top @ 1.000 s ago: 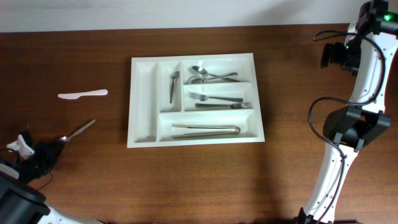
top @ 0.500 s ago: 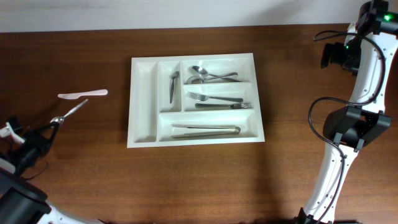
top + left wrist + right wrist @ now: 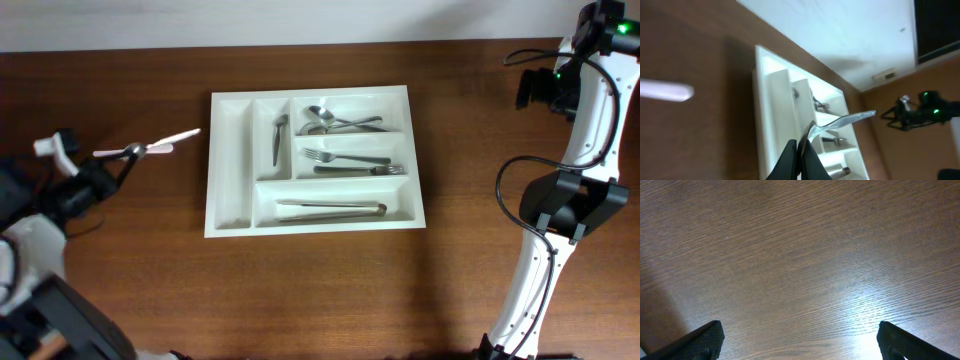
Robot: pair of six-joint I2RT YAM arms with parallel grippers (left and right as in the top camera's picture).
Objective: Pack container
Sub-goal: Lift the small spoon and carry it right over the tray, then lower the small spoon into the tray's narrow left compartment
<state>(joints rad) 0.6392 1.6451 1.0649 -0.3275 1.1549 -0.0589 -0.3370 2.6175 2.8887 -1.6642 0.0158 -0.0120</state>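
Note:
The white cutlery tray (image 3: 228, 180) lies mid-table; its far-left narrow compartment is bare. It holds a small spoon (image 3: 279, 138), spoons (image 3: 335, 121), forks (image 3: 350, 162) and tongs (image 3: 330, 209). My left gripper (image 3: 128, 153) is left of the tray, above the table, shut on the bowl end of a metal spoon (image 3: 175, 138) whose handle points toward the tray. In the left wrist view the fingers (image 3: 799, 142) pinch the spoon (image 3: 842, 120) with the tray (image 3: 771, 100) behind it. My right gripper (image 3: 800, 340) is open and empty over bare wood.
A white plastic knife (image 3: 102, 155) lies on the table under my left gripper, partly hidden; it shows blurred in the left wrist view (image 3: 667, 90). The right arm (image 3: 580, 120) stands at the table's right edge, far from the tray.
My left gripper has lifted the metal spoon off the table and carried it up and to the right, over the white knife, toward the tray. The right arm has not moved.

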